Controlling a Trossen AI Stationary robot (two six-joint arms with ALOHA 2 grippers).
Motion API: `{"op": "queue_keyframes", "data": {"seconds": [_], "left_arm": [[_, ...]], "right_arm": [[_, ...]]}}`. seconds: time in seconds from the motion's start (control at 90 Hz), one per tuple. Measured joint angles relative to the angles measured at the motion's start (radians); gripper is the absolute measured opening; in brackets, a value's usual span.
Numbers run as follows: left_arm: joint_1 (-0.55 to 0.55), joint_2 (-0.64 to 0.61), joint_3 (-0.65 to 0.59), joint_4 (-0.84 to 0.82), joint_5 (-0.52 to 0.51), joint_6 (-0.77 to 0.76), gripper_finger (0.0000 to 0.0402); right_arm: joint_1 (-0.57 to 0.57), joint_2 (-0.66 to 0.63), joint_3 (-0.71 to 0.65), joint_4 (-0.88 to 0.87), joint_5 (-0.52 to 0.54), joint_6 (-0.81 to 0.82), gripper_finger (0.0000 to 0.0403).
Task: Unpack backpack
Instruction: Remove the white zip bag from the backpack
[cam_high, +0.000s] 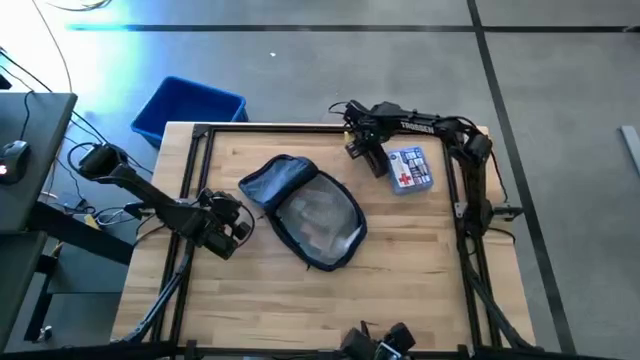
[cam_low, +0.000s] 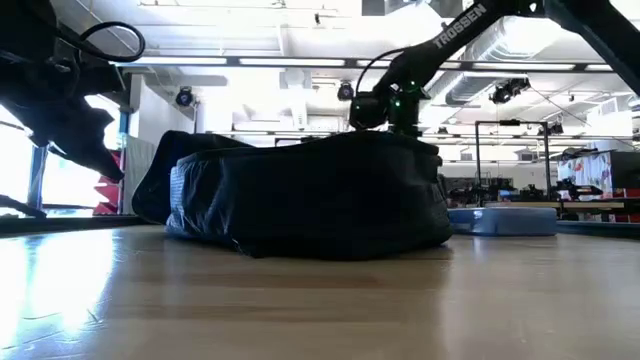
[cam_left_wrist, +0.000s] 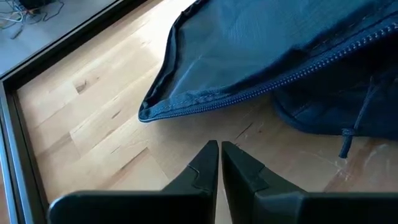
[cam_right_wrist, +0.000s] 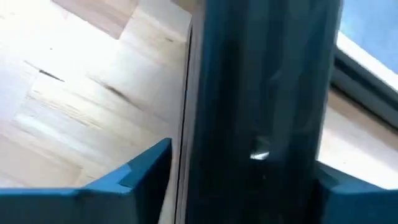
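Observation:
The dark navy backpack (cam_high: 305, 212) lies flat on its side in the middle of the table, its zippered flap (cam_left_wrist: 249, 68) thrown back toward the far left. My left gripper (cam_left_wrist: 219, 149) is shut and holds nothing; it hovers just off the flap's corner (cam_left_wrist: 144, 113), at the backpack's left side (cam_high: 235, 225). My right gripper (cam_high: 362, 142) is near the table's far edge. Its fingers (cam_right_wrist: 146, 171) stand wide apart on either side of a long dark thing (cam_right_wrist: 261, 93). What that thing is does not show. My right gripper has the long dark thing (cam_right_wrist: 205, 124) running between its two fingers, along the line of view. A thin strip of wood shows between one finger and the thing. I cannot tell whether the fingers touch it.
A pale pouch with a red cross (cam_high: 410, 168) lies at the far right, beside my right gripper. A bright blue bin (cam_high: 188, 108) stands off the table's far left corner. A black frame rail (cam_high: 270, 127) runs round the tabletop. Bare wood (cam_high: 300, 310) lies near the front edge.

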Motion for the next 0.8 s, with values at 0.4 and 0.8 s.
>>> {"op": "queue_keyframes", "data": {"seconds": [0.4, 0.8], "left_arm": [[0.0, 0.0, 0.0, 0.0, 0.0, 0.0, 0.0], [0.0, 0.0, 0.0, -0.002, 0.024, 0.0, 0.0]], "right_arm": [[0.084, -0.137, 0.0, -0.005, 0.088, -0.098, 0.0287], [0.393, -0.308, 0.0, -0.004, 0.424, -0.232, 0.0288]]}}
